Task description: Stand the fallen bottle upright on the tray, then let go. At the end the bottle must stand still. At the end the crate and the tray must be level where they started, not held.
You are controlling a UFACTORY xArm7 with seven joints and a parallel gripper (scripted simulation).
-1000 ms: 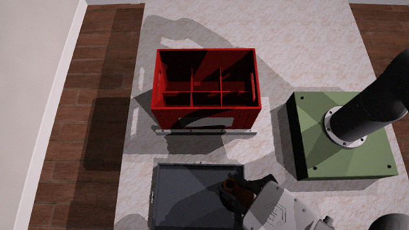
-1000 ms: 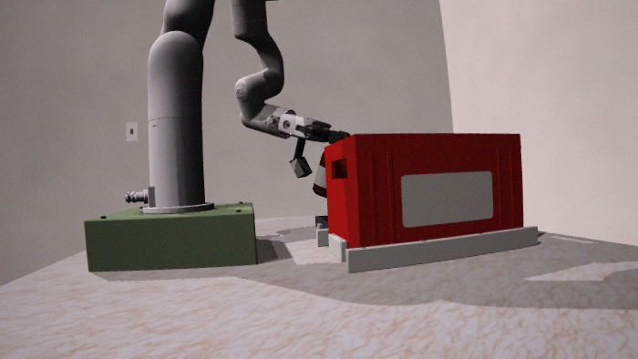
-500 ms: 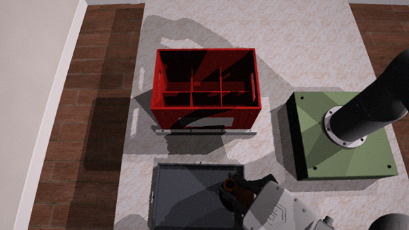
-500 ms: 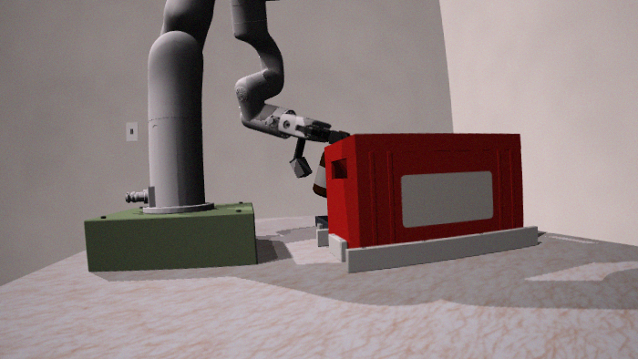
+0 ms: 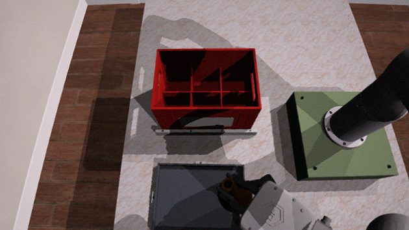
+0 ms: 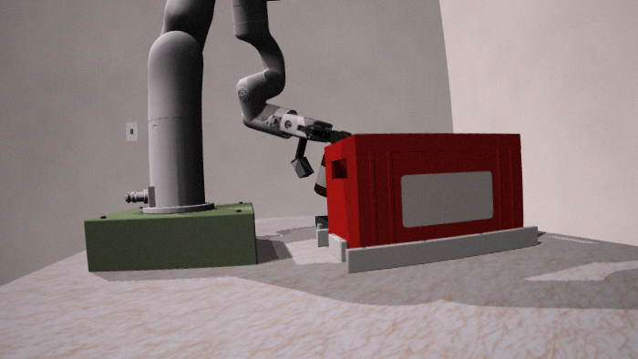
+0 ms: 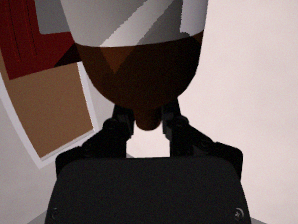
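Table (image 5: pixel 297 39) carries crate (image 5: pixel 204 81), tray (image 5: pixel 190 196), base (image 5: pixel 353 153).
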